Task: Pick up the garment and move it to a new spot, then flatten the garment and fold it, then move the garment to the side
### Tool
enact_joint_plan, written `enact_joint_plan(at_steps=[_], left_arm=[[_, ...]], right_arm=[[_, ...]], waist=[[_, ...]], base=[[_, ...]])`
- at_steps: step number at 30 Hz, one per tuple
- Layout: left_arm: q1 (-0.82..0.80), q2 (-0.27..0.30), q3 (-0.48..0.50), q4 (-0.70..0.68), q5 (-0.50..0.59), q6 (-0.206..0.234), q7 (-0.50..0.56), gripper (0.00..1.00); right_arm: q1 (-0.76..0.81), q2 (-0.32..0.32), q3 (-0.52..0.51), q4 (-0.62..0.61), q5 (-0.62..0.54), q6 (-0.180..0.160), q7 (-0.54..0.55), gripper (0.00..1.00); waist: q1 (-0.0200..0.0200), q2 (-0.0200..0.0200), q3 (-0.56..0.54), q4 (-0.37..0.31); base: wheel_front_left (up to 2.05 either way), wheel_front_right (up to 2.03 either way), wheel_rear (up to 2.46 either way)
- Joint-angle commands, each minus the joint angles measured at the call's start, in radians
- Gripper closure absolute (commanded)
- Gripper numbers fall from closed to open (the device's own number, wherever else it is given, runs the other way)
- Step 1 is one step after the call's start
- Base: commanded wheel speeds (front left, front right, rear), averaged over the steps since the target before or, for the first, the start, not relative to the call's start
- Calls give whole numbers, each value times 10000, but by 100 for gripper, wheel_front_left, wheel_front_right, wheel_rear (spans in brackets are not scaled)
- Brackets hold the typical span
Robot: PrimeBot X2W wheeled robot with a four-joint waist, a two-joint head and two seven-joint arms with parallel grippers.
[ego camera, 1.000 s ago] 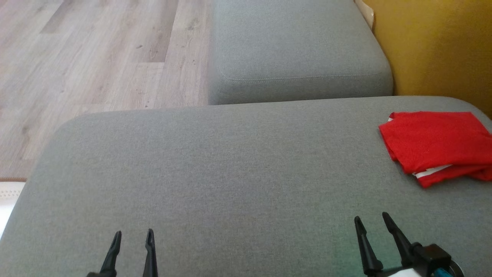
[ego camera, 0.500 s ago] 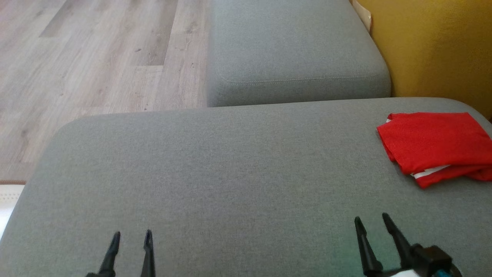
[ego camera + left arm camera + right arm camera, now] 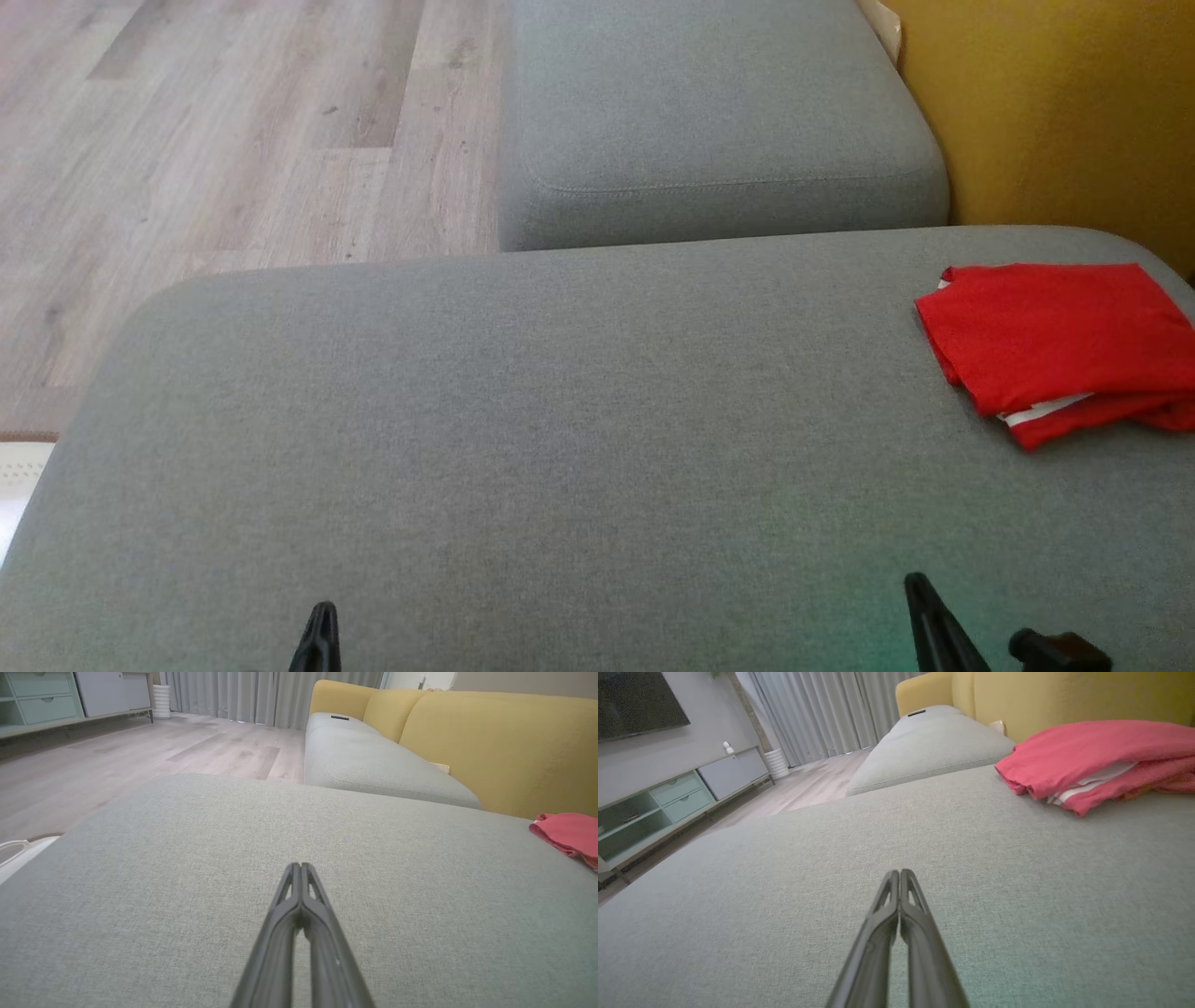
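I judge the job at its last step: the red garment [image 3: 1050,341] lies folded at the far right corner of the grey cushion [image 3: 560,420], so next I just park the arms. The left gripper [image 3: 299,867] and right gripper [image 3: 899,873], over the cushion's near edge, are pinched closed on nothing. A second ago both gaped.

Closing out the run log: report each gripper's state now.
Left gripper: shut, holding nothing.
Right gripper: shut, holding nothing; the red garment lies apart from it.
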Motion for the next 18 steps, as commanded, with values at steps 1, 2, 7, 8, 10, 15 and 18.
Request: enact_joint_plan(at_steps=[1, 2, 7, 8, 10, 15, 18], left_arm=[[-458, 69, 100, -287, -245, -65, 35, 100], [-498, 75, 110, -263, -376, -85, 58, 100], [-699, 103, 163, -146, -1023, -182, 173, 100], [-778, 114, 185, -102, -1283, -219, 219, 100], [-857, 124, 208, -59, -1542, -256, 266, 100], [-1049, 148, 268, 40, -2188, -345, 385, 100], [-1163, 161, 305, 96, -2574, -397, 457, 100]], right_arm=[[-545, 0, -86, -336, 240, 12, 62, 100], [-571, 0, -104, -338, 358, 13, 89, 100], [-698, 1, -194, -353, 940, 16, 223, 100], [-748, 1, -231, -359, 1175, 17, 277, 100], [-799, 2, -268, -366, 1409, 18, 332, 100], [-924, 6, -362, -384, 1993, 21, 468, 100], [-999, 8, -419, -394, 2343, 22, 551, 100]], waist=[[0, 0, 13, -4], [0, 0, 27, -8], [0, 0, 99, -26], [0, 0, 128, -33], [0, 0, 158, -41], [0, 0, 231, -59], [0, 0, 274, -70]], base=[[0, 0, 0], [0, 0, 0], [0, 0, 0], [0, 0, 0], [0, 0, 0], [0, 0, 0], [0, 0, 0]])
